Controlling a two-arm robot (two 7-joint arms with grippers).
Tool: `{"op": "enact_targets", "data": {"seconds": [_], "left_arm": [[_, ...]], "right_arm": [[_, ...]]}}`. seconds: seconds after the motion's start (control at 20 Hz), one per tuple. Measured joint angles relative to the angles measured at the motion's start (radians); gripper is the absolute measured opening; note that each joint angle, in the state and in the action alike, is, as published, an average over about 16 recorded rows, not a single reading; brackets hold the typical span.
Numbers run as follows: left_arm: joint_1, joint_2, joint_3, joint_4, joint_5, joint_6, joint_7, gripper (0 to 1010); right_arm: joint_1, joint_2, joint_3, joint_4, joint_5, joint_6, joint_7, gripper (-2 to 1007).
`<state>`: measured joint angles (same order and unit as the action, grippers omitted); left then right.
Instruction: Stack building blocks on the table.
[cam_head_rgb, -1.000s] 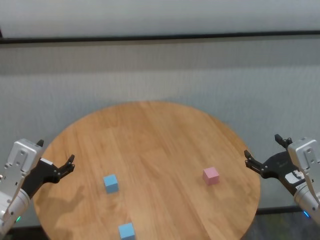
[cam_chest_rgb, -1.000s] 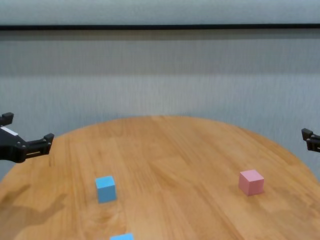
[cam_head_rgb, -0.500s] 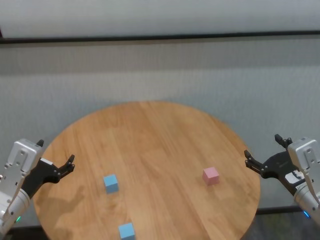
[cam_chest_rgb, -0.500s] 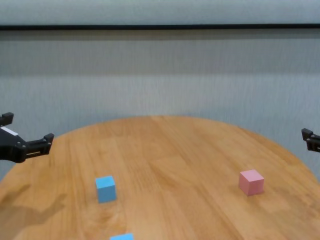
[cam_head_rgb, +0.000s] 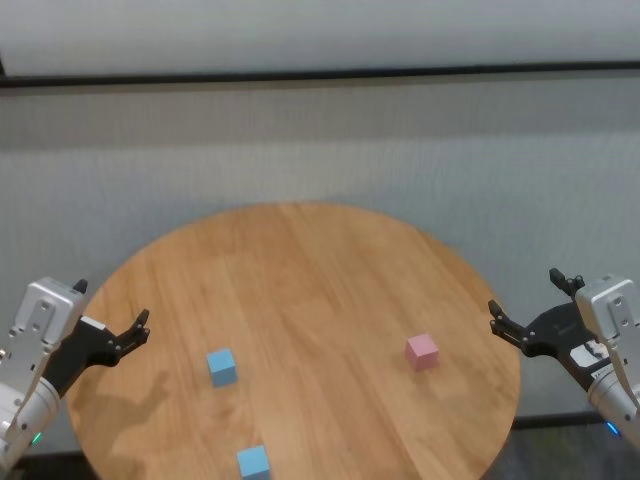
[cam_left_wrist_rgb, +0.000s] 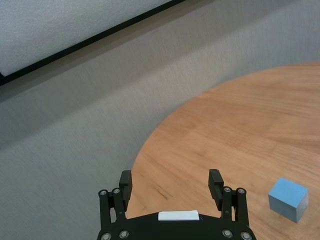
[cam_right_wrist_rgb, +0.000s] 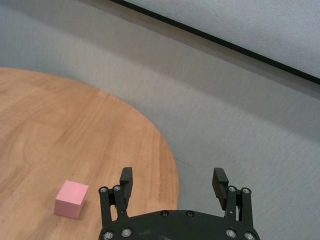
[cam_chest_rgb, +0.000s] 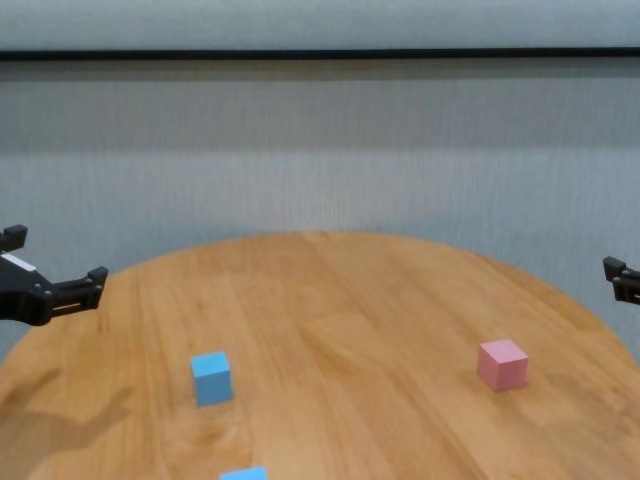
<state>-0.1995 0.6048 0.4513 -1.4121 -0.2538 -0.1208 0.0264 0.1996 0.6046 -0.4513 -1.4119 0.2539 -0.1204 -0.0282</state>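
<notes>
Nothing has moved. Only the head view shows the near-edge blue block (cam_head_rgb: 253, 462) whole; both tools, left (cam_head_rgb: 112, 324) and right (cam_head_rgb: 530, 305), hover released off the wooden bench (cam_head_rgb: 300, 270), grey wall behind.

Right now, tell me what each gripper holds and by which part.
Nothing is held. The left gripper and right gripper hang open at the table's sides; the pink block and both blue blocks lie untouched.

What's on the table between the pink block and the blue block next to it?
Nothing. In the head view, only bare wood of the table lies between the pink block and the blue block.
</notes>
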Motion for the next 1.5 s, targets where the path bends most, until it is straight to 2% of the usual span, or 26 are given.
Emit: {"op": "enact_targets", "data": {"seconds": [0.35, 0.6, 1.1, 1.3, 1.5], "left_arm": [[0.013, 0.022, -0.010, -0.033, -0.014, -0.014, -0.043, 1003], [0.041, 0.058, -0.035, -0.084, -0.055, -0.034, -0.111, 1003], [0.126, 0.146, -0.102, -0.211, -0.189, -0.081, -0.299, 1003], [0.147, 0.164, -0.107, -0.242, -0.227, -0.093, -0.372, 1003], [0.155, 0.169, -0.095, -0.257, -0.250, -0.104, -0.448, 1003]], "right_arm": [[0.000, 0.000, 0.000, 0.000, 0.000, 0.000, 0.000, 1005], [0.000, 0.000, 0.000, 0.000, 0.000, 0.000, 0.000, 1005], [0.000, 0.000, 0.000, 0.000, 0.000, 0.000, 0.000, 1004], [0.000, 0.000, 0.000, 0.000, 0.000, 0.000, 0.000, 1005], [0.000, 0.000, 0.000, 0.000, 0.000, 0.000, 0.000, 1005]]}}
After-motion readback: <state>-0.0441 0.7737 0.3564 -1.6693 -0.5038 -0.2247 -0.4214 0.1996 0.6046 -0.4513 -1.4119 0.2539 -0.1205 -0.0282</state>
